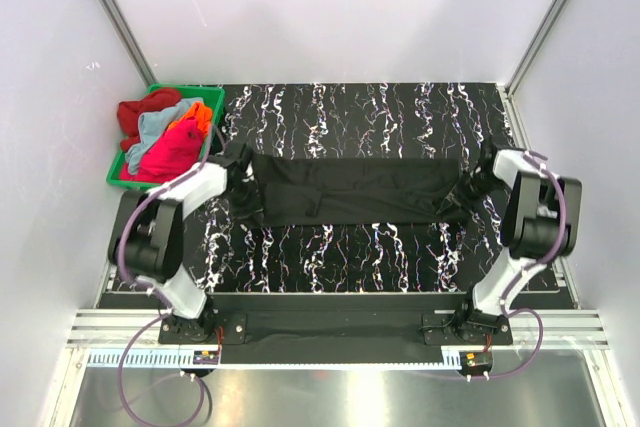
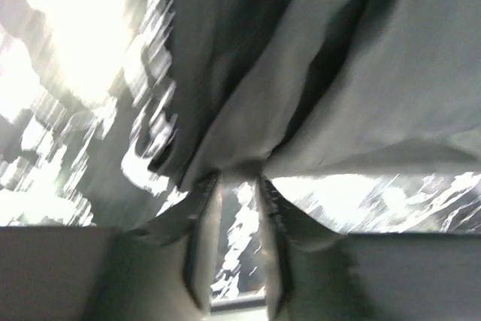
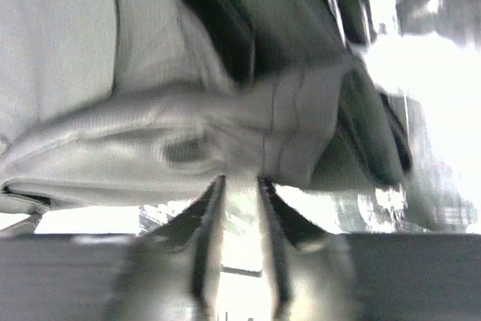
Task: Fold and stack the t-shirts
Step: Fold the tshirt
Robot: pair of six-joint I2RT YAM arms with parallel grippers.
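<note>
Where grippers meet it, black t-shirt [image 1: 350, 190] edges.

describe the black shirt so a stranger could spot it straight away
On the marbled black mat, between the two arms, lies the black shirt, stretched out as a wide band. The other shirts are coloured and heaped in the green bin at far left.
</note>
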